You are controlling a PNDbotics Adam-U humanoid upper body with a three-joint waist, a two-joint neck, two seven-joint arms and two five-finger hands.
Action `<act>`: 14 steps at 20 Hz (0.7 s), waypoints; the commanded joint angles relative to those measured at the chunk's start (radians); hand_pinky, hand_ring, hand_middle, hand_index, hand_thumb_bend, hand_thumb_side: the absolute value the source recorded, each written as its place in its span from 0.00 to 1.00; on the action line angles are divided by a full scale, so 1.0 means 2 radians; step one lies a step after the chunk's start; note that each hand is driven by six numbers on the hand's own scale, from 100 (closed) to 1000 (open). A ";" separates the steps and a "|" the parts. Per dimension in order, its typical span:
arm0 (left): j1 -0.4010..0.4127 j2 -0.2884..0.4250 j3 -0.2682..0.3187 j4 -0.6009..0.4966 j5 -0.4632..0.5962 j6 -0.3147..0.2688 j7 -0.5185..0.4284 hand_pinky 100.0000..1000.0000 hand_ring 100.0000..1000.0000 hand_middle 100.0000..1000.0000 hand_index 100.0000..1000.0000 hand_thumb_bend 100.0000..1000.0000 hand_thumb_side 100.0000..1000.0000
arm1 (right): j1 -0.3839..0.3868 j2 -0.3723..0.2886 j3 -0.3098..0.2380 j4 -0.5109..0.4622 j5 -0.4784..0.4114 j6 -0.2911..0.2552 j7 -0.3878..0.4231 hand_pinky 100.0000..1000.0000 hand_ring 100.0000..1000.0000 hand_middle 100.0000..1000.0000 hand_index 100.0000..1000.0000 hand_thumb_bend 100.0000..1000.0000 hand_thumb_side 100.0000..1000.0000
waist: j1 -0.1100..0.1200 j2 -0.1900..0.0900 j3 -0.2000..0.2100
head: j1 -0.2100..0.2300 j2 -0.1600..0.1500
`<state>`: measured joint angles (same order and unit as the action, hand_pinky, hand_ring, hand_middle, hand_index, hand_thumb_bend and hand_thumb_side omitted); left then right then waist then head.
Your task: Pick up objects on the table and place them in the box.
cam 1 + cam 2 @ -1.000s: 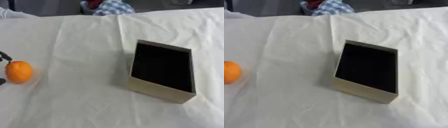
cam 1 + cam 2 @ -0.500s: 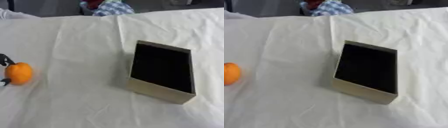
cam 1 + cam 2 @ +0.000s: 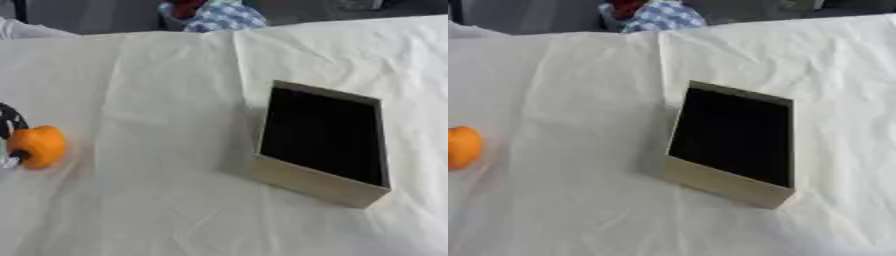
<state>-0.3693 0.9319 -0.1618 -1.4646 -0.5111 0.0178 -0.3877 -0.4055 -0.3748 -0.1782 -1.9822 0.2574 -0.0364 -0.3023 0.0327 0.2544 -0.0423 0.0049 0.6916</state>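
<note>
An orange (image 3: 37,146) lies on the white cloth at the far left edge. My left hand (image 3: 9,123) shows only as black fingers at that edge, one curving over the orange's upper left and another (image 3: 16,157) under its lower left, so they curl round the fruit. The rest of the hand is cut off. In the right eye view only the orange (image 3: 462,146) shows. The open tan box (image 3: 306,182) with a dark inside stands right of centre, well apart from the orange. My right hand is in no view.
A wrinkled white cloth (image 3: 157,210) covers the whole table. At the far edge, beyond the table, lies a blue-and-white checked bundle (image 3: 223,15). Bare cloth stretches between the orange and the box.
The black fingers have closed in further round the orange, one now showing under it. The orange has barely shifted, and the box has not moved.
</note>
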 commanded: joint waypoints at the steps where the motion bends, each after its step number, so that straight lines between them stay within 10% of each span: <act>1: 0.001 0.022 0.016 -0.024 0.011 0.007 0.015 0.31 0.48 0.51 0.54 0.09 0.00 | -0.005 -0.008 -0.004 -0.009 -0.003 0.000 -0.002 0.53 0.65 0.53 0.75 0.00 0.74 | 0.001 -0.007 0.000 | -0.003 -0.003; 14: -0.067 0.045 0.034 -0.151 0.014 0.010 0.025 0.28 0.46 0.49 0.52 0.10 0.00 | -0.002 -0.010 -0.003 -0.009 -0.003 -0.001 -0.001 0.53 0.65 0.53 0.75 0.00 0.73 | 0.004 -0.014 0.005 | -0.002 0.003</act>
<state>-0.4830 0.9775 -0.1025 -1.7398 -0.4894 0.0399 -0.3343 -0.4032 -0.3749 -0.1784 -1.9822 0.2573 -0.0374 -0.3053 0.0386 0.2466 -0.0337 -0.0022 0.6926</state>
